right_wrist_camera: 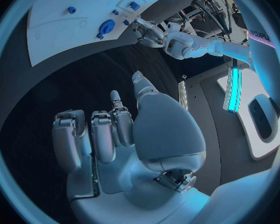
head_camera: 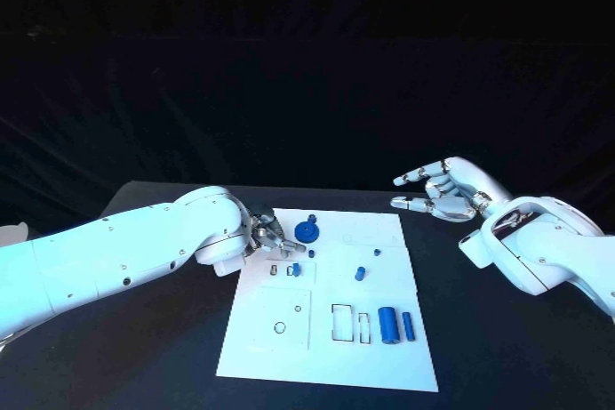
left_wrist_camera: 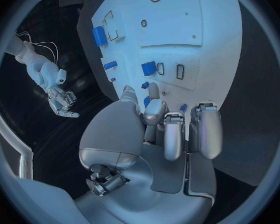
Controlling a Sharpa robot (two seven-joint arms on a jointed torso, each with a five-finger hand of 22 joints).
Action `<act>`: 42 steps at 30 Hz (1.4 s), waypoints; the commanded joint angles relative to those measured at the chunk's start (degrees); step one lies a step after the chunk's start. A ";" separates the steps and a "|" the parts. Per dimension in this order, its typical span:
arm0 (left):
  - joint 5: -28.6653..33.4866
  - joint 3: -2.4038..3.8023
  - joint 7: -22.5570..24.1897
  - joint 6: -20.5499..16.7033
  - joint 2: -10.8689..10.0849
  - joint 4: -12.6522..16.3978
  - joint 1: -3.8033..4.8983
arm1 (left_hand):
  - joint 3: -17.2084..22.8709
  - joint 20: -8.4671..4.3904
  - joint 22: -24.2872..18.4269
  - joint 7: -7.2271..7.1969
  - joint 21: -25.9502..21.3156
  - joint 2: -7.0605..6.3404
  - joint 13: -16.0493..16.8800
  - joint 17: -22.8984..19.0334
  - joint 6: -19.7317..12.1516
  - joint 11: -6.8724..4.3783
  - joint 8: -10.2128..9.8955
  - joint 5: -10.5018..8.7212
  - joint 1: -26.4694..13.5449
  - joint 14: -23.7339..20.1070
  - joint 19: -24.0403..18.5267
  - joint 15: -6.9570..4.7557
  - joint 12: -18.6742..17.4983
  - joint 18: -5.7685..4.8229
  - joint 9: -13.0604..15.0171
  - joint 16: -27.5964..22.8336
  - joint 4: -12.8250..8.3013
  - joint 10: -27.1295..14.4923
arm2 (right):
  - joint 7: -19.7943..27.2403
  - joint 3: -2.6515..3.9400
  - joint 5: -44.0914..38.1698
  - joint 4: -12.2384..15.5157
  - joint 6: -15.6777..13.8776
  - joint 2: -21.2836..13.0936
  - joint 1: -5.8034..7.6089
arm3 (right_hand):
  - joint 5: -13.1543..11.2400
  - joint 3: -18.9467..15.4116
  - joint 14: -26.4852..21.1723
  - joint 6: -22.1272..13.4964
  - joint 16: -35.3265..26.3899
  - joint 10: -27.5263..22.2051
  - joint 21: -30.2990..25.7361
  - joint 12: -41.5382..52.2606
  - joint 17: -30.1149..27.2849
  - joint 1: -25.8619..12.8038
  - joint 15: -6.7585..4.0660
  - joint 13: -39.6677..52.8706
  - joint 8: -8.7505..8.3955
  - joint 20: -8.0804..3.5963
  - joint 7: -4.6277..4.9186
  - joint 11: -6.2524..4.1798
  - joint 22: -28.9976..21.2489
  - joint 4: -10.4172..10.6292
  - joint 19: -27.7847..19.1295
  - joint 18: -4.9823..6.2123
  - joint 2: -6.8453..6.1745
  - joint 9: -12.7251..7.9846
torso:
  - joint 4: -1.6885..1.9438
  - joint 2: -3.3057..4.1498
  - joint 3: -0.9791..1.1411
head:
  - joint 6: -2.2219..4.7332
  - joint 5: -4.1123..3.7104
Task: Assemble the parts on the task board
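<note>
The white task board (head_camera: 336, 361) lies in the middle of the black table. A blue gear (head_camera: 307, 231) sits near the board's far left corner. My left hand (head_camera: 273, 234) is at the gear's left edge with its fingers curled toward it. In the left wrist view, blue shows between the thumb and fingers (left_wrist_camera: 154, 107), and I cannot tell whether they grip the gear. My right hand (head_camera: 443, 195) hovers beyond the board's far right corner, its fingers spread and nothing in them. It also appears in the left wrist view (left_wrist_camera: 62, 99).
A small blue block (head_camera: 296, 269), a short blue peg (head_camera: 360, 272) and two tiny blue studs lie mid-board. Two blue cylinders (head_camera: 387, 325) lie side by side near the right edge, beside outlined slots (head_camera: 342, 322). Black table (head_camera: 499, 357) surrounds the board.
</note>
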 commanded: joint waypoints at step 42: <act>-3.34 -0.87 -2.93 11.96 6.19 -4.93 0.08 | -1.32 -0.60 3.70 -0.57 1.27 1.63 1.93 15.06 -1.46 -0.39 2.62 2.44 2.08 5.94 2.02 -0.84 2.06 -1.24 3.94 0.17 -0.40 1.46 | -1.80 -0.10 0.02 -0.63 2.25 0.78 -0.29 | 0.65 -0.74 5.05 0.49 -0.79 1.16 -0.80 -0.84 11.25 0.27 -0.02 9.26 0.35 0.26 0.04 0.10 10.55 0.20 3.36 0.28 0.38 0.04 | 0.06 0.27 -0.05 | -1.18 0.32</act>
